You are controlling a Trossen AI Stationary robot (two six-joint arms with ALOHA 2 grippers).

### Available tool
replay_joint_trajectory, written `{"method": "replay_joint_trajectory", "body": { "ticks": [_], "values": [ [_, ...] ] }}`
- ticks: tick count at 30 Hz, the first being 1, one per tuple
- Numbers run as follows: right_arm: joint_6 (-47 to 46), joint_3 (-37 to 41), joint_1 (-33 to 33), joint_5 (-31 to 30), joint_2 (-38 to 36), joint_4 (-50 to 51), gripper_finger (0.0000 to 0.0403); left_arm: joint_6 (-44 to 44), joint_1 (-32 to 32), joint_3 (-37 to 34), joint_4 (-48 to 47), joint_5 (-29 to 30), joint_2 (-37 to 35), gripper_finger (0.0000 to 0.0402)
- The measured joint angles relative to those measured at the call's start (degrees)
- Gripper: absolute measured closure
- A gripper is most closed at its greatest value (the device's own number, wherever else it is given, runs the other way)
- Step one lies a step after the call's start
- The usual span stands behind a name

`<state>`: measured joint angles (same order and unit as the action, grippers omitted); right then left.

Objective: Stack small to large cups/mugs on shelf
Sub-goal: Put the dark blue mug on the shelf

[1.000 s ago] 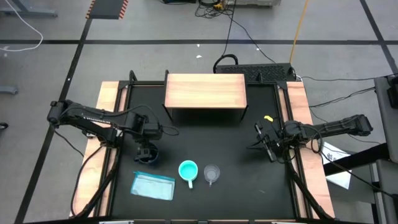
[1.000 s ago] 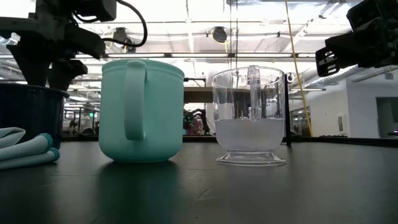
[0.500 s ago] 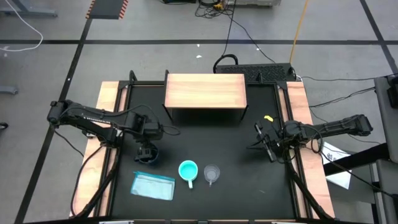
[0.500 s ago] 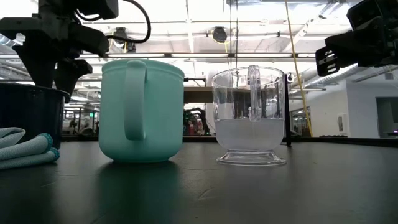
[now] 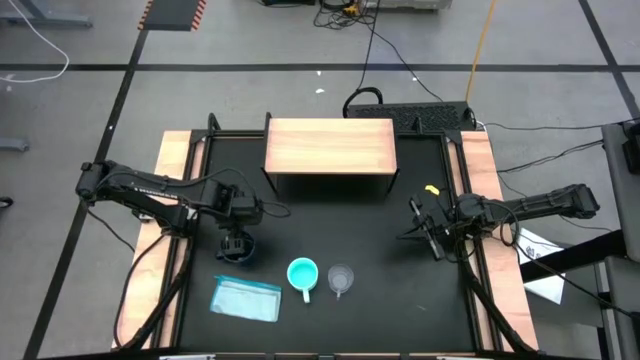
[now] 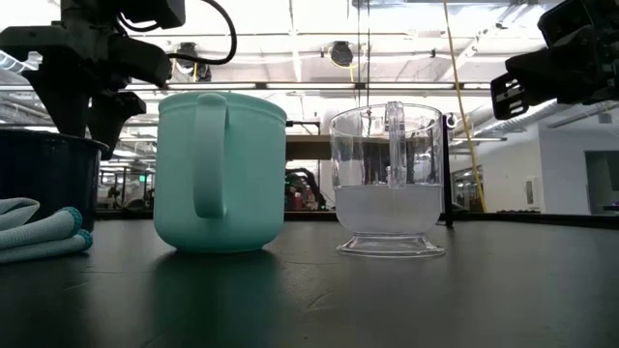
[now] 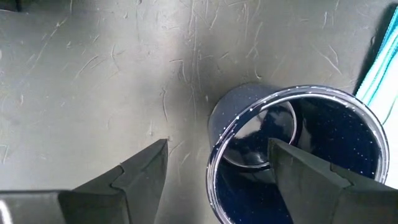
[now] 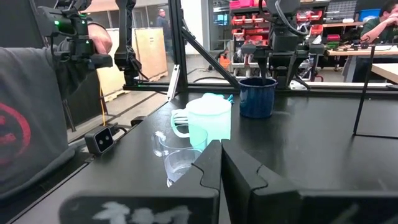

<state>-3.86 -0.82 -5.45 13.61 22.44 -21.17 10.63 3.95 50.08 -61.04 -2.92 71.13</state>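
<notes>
The dark navy mug point(image 5: 238, 250) stands upright on the black table at the left. My left gripper point(image 7: 217, 143) is open above it, pointing down. One finger point(image 7: 144, 168) is outside the rim and the other point(image 7: 305, 174) is over the inside. The turquoise mug point(image 5: 302, 272) and the clear cup point(image 5: 341, 278) stand side by side near the front middle. The wooden shelf point(image 5: 330, 147) stands at the far middle with nothing on top. My right gripper point(image 5: 420, 228) is shut and empty at the table's right, pointing toward the mugs point(image 8: 208, 121).
A folded light-blue cloth point(image 5: 247, 298) lies near the front left, close to the navy mug. A small yellow object point(image 5: 431, 190) lies at the right by the wooden side strip. A person point(image 8: 25, 118) stands beyond the table's near edge.
My left gripper has shifted a little toward the table's right above the navy mug's rim. The mugs and the cup have not moved.
</notes>
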Motion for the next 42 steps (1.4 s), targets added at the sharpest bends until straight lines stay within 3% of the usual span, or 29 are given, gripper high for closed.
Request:
{"method": "replay_joint_trajectory", "body": {
  "ticks": [36, 42],
  "values": [
    [0.04, 0.02, 0.00, 0.00, -0.02, -1.29, 0.0403, -1.92, 0.00, -4.52, 1.32, 1.51, -0.01, 0.0130],
    [0.04, 0.01, 0.00, 0.00, -0.02, -1.30, 0.0403, -1.90, 0.00, -4.52, 1.35, 1.51, -0.02, 0.0184]
  ]
}}
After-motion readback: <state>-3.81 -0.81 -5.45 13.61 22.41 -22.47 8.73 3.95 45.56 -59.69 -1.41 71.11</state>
